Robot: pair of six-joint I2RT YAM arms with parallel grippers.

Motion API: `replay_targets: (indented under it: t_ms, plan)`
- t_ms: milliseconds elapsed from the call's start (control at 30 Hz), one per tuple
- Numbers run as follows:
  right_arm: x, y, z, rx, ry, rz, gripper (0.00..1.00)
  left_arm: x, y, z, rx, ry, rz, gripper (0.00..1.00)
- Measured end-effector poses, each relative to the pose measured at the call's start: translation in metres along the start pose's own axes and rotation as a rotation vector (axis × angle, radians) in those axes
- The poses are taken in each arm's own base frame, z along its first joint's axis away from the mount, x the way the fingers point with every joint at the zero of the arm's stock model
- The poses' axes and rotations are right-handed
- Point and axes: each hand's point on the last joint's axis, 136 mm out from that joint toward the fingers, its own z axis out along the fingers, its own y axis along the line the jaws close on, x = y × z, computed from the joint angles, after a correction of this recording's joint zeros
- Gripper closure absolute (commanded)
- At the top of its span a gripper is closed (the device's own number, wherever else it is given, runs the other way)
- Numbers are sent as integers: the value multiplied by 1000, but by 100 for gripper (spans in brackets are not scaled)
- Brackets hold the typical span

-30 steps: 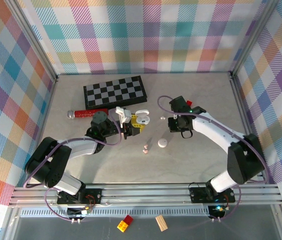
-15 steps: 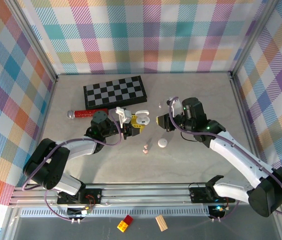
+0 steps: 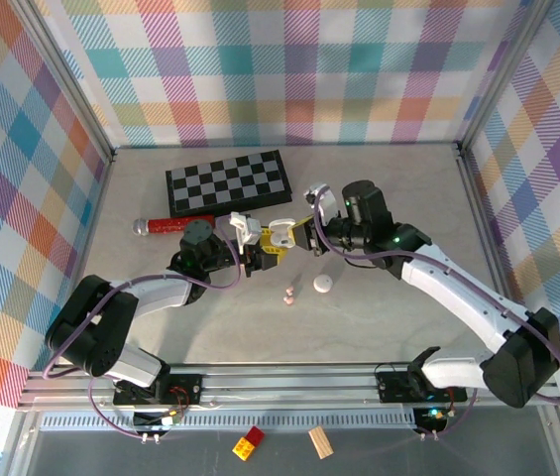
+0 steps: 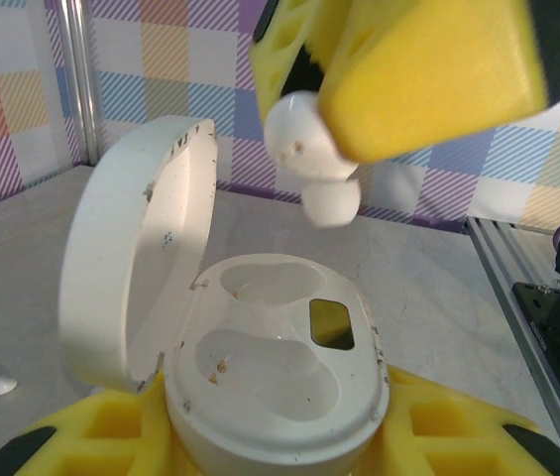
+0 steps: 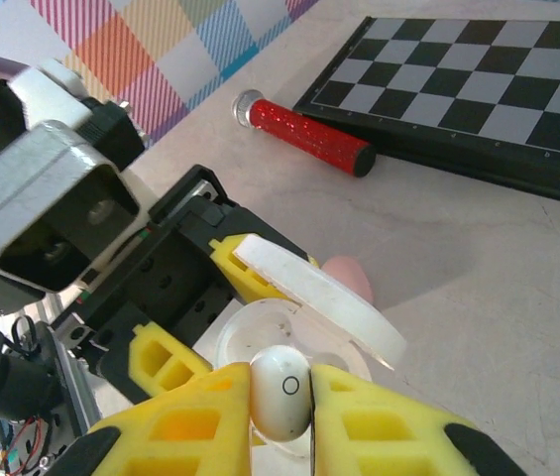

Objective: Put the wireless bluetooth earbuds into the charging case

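White plastic, scuffed and speckled, makes up the charging case. The left gripper clamps its base between yellow fingers, and the lid stands swung open to the back. Two moulded wells show inside, with a dark window on their near side. Just above the case, the right gripper pinches a glossy white earbud marked with a small thin ring. Nearer, pale pink earbuds lie on the table just left of a round white case.
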Motion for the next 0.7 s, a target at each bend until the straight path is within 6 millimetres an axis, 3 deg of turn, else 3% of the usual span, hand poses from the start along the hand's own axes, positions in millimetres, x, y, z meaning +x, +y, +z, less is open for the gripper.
replay_targets:
  t_ms: [300,700]
  plan:
    - [8,-10,1,52,49,-51,82,-2,-1,0,1,-5,3,65]
    - [9,-7,3,35,67,-70,82,-2,-2,0,8,-5,-1,65]
